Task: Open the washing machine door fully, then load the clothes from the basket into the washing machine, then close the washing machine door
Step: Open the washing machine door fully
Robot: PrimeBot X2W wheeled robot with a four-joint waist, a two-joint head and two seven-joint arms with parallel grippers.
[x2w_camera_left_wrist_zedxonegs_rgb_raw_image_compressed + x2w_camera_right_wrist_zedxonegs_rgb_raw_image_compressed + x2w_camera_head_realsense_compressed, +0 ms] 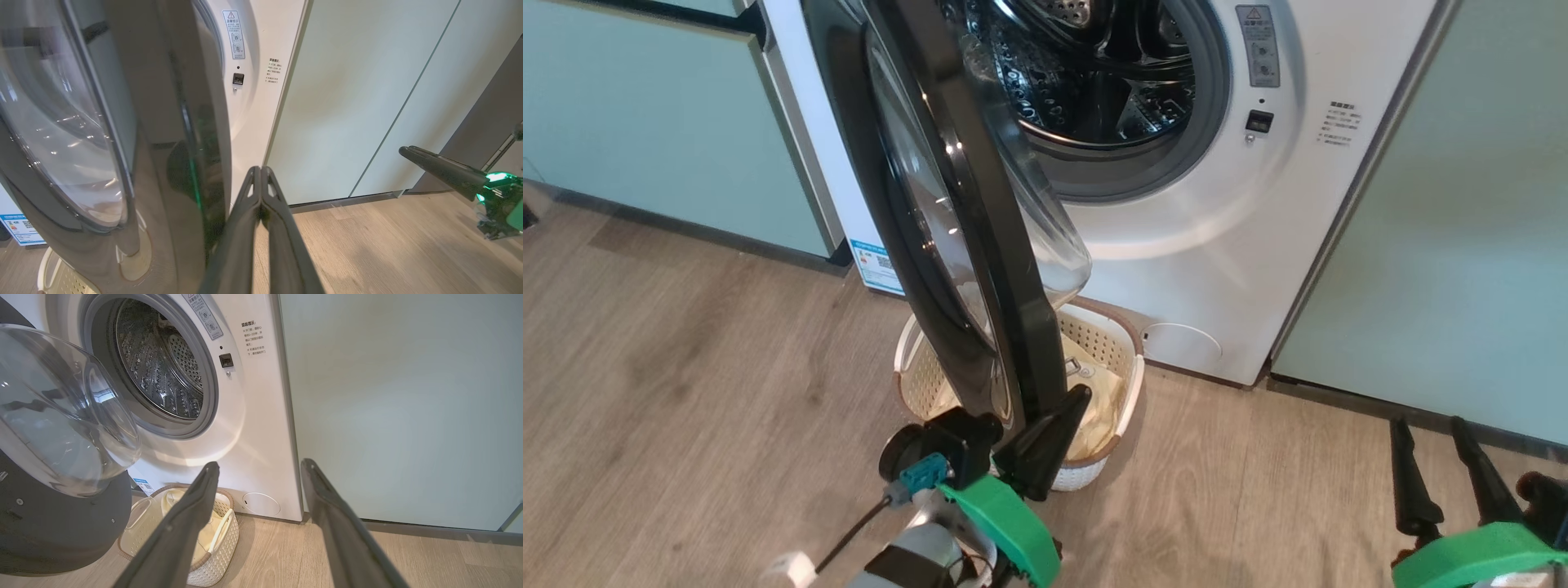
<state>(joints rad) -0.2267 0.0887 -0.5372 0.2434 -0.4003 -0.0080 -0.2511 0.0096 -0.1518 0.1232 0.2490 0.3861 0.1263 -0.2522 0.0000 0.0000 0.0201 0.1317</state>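
Wood-plank floor [686, 367] runs up to the washing machine [1258, 245], with pale green cabinets [645, 122] on either side of it; the washing machine door [988, 212] stands partway open, drum exposed; step in hand, by judgement: opening the door fully. The basket [1104, 341] sits at the machine's foot, under the door; the clothes [1098, 408] lie inside it, none loaded. Left gripper [260, 171]: fingers pressed together, holding nothing, lying along the door's inner edge, apparently touching it. Right gripper [1427, 425]: fingers spread wide, empty, well off to the machine's right. Next move calls for pushing the door further outward, clear of the basket.
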